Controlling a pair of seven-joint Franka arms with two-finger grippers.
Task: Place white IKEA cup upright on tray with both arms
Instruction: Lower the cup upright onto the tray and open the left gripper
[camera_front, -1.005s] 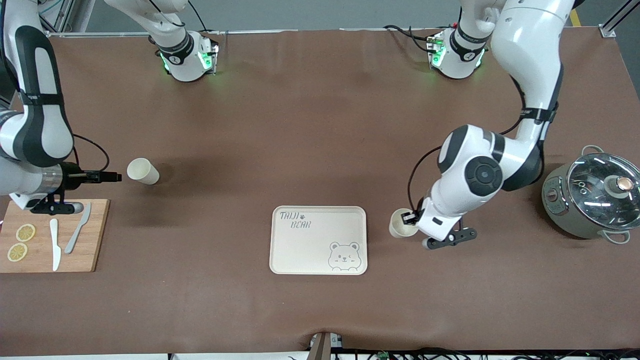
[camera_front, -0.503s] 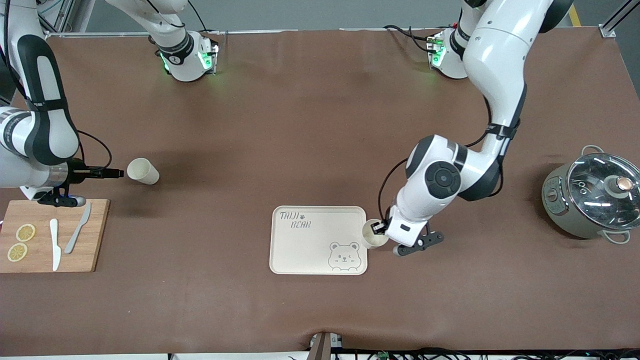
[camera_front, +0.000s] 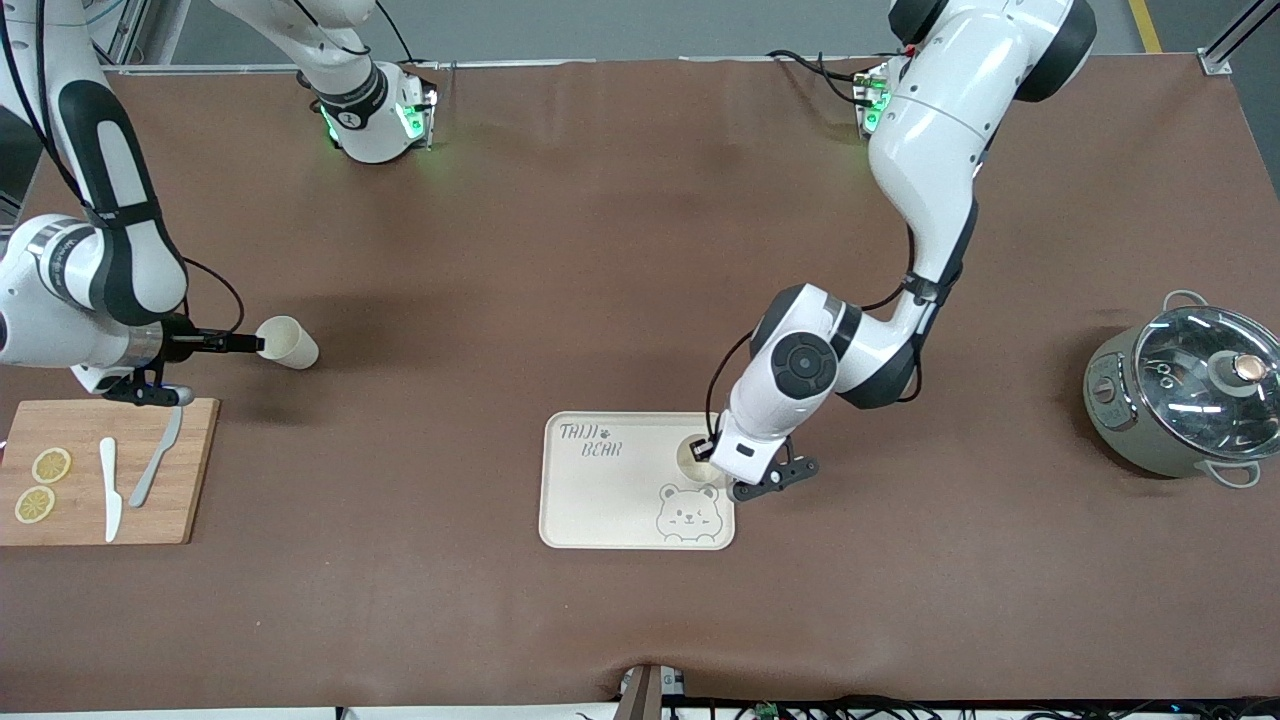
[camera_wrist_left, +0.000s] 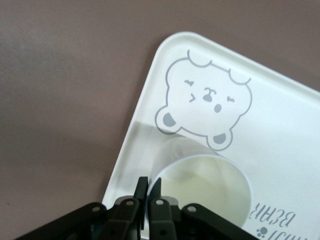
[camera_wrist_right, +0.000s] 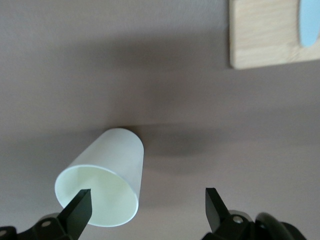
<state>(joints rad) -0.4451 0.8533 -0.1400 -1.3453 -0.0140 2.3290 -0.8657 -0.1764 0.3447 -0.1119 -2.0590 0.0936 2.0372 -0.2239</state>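
You are holding one white cup (camera_front: 694, 455) upright over the tray (camera_front: 610, 500), near the bear drawing, with the left gripper (camera_front: 712, 448) pinched shut on its rim, so I judge the placing step is in hand and the next move is lowering it gently, then releasing. Your right gripper (camera_front: 250, 343) is standing wide open at the mouth of a second cup (camera_front: 287, 342) standing upright, which is needing a careful grasp. The brown table (camera_front: 600, 250) is also carrying a cutting board (camera_front: 190, 500) and a pot (camera_front: 1185, 400) at its ends.
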